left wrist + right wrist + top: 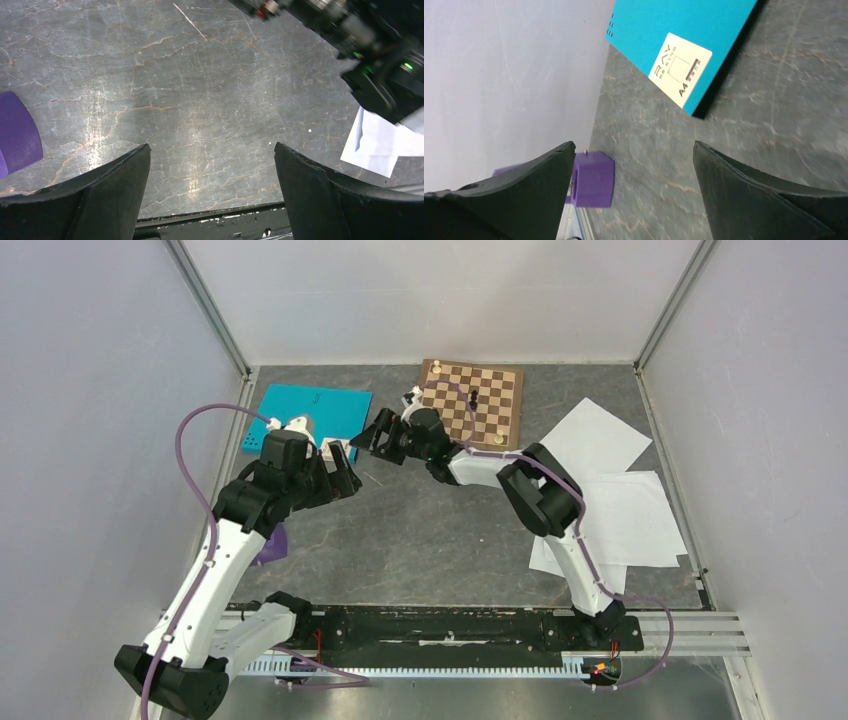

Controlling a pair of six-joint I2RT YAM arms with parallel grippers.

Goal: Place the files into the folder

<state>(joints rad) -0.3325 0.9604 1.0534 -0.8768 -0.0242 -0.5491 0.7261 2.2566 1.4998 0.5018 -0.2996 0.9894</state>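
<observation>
The folder (305, 415) lies shut at the back left, teal side up; in the right wrist view the folder (659, 30) shows its white label (680, 70). The files (612, 495), several white sheets, lie spread over one another at the right, and a corner of one of the files (377, 145) shows in the left wrist view. My right gripper (377, 436) (634, 145) is stretched across to the folder's near right corner, open, with only table between its fingers. My left gripper (343, 472) (211, 147) hangs just in front of the folder, open and empty.
A wooden chessboard (478, 400) with a few pieces sits at the back centre. A purple metronome (270, 545) (591, 180) (17, 132) stands by the left wall, under my left arm. Walls close in on the left, back and right.
</observation>
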